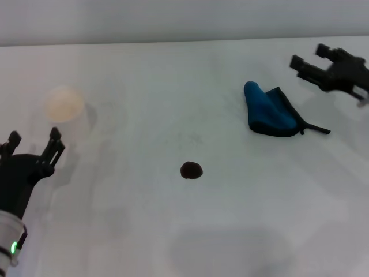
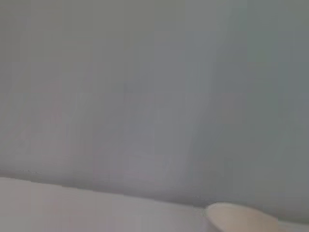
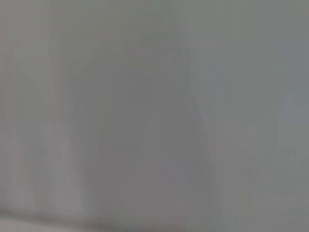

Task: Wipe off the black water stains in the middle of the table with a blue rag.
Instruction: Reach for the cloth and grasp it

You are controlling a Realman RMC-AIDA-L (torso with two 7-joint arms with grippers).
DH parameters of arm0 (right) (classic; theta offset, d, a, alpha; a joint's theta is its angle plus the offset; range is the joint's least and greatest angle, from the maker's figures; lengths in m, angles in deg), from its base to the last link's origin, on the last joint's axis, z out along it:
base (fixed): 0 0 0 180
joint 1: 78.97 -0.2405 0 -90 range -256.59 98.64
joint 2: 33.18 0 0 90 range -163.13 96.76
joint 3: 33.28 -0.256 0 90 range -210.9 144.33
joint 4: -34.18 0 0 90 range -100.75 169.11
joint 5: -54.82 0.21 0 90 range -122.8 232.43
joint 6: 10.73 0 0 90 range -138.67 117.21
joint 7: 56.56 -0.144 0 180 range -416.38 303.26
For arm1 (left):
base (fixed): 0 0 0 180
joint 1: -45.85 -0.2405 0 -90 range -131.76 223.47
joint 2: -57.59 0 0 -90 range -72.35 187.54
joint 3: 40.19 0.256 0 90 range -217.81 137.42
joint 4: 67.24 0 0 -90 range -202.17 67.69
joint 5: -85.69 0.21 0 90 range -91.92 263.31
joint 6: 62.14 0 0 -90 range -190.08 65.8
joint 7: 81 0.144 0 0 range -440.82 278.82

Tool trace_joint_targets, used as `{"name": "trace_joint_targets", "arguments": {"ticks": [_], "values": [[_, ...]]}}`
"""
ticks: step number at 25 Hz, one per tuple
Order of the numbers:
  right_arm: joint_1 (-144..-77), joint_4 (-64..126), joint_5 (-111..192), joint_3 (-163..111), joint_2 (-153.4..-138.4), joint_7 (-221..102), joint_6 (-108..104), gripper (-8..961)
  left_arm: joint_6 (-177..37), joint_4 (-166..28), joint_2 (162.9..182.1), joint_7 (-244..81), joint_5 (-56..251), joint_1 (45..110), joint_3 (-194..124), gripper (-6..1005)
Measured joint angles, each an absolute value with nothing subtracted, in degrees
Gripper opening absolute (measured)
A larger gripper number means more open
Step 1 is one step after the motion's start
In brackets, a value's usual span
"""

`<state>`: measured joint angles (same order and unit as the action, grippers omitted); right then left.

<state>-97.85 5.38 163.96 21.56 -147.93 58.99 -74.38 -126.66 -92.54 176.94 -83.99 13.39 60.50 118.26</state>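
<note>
Blue rag [image 1: 271, 109] lies bunched on my white counter [image 1: 173, 231], right of the dark stain [image 1: 191, 170].
Soft and light; I'd pinch its raised fold. Right jaws [image 1: 307, 59] apart nearby, left jaws [image 1: 33, 143] apart, moving.

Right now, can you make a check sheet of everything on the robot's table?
Surface: broad white matte table, faint grey smudges.
Job's things: small round black water stain mid-table, unwiped; bunched blue rag with black edging lies apart from it, toward the right, untouched.
Clutter: white paper cup at the left.
Grippers: left gripper open, near the cup; right gripper open, above the table beyond the rag; both empty.
Cables: nothing seen.
Surroundings: plain grey wall behind.
</note>
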Motion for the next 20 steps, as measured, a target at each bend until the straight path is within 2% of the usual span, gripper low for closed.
{"name": "trace_joint_targets", "arguments": {"ticks": [8,14,20], "values": [[-102.7,-16.9,130.5,23.8,-147.91,30.5,-69.4,773,-127.1,-92.1,176.90,-87.7,13.1,58.7,118.3,862],[-108.2,-22.2,109.5,27.2,-148.18,12.3,-71.4,711,-127.2,-92.1,176.91,-87.8,10.7,58.7,118.3,862],[-111.5,-23.6,97.6,33.3,-148.31,2.0,-73.1,713,-127.6,-91.1,176.82,-87.8,10.3,59.3,118.3,861]]}}
